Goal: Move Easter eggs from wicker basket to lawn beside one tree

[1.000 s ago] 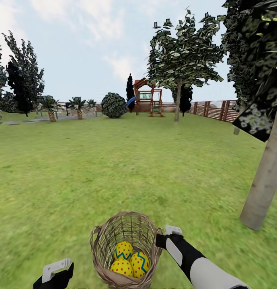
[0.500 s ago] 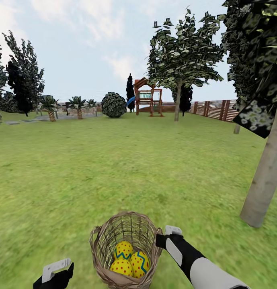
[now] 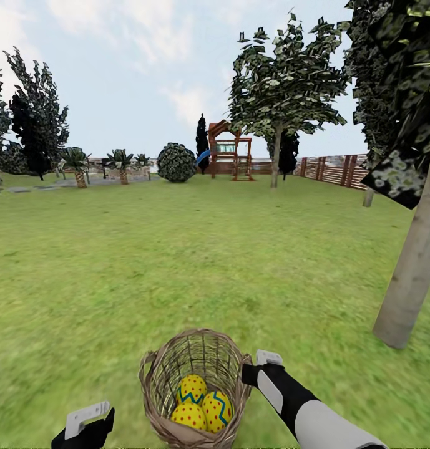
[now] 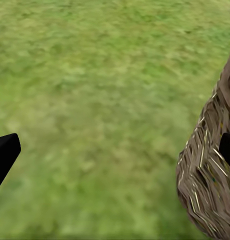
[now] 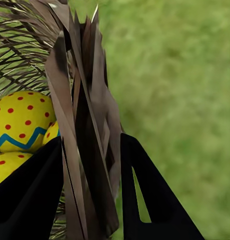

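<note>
The left pincer [image 3: 83, 424] hangs low beside the wicker basket [image 3: 196, 386], its fingers apart with nothing between them; in the left wrist view only lawn [image 4: 95, 110] lies between the two dark fingertips, with the basket wall just beside one of them.

The wicker basket is held above the lawn [image 3: 177, 262], close in front of the robot. All three Easter eggs [image 3: 201, 405] sit at its bottom, touching one another. None is out yet.

The right pincer [image 3: 255, 368] is clamped on the basket's rim: the right wrist view shows one finger inside the weave by an egg [image 5: 20, 125] and the other outside, the wall pinched between them.

The tree [image 3: 411, 274] with the pale grey trunk stands on the lawn to the right, still apart from the basket.

Risks, as judged:
- The grip is on one side of the rim only; the basket could tilt or slip and spill the eggs away from the tree.
- The loose weave may deform under the clamp.
- Eggs set down could roll on the grass.

No brand, label or legible writing is visible on any item.
</note>
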Robot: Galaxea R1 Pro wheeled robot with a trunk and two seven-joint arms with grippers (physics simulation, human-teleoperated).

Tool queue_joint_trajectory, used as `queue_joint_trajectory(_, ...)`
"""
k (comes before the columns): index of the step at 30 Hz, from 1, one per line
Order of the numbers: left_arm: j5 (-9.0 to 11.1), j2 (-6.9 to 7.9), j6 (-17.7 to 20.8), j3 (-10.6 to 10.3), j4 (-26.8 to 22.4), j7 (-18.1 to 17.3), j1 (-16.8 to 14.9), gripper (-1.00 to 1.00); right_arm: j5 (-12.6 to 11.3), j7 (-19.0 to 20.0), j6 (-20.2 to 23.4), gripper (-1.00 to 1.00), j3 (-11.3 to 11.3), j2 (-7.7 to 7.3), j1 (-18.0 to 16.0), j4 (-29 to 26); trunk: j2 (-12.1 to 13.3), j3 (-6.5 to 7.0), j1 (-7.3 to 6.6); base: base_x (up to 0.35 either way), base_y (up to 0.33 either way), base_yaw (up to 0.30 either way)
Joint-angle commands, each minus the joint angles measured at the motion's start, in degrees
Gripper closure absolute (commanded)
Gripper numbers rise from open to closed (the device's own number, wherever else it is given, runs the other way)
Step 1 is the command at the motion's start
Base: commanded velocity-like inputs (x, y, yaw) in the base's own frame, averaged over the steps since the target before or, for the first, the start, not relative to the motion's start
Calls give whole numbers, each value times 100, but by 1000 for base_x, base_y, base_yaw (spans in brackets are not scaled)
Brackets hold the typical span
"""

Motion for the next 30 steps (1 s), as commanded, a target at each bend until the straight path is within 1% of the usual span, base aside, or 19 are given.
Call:
queue_joint_trajectory(1,53,3,25,-5,-13,28,1,-100,-68,-46,20,100,35,-2,-4,-17,-44,-23,22,0,0,0)
queue_joint_trajectory(30,43,3,19,-5,-13,28,1,-100,-68,-46,20,100,41,-2,-4,-15,-1207,-544,659,0,0,0)
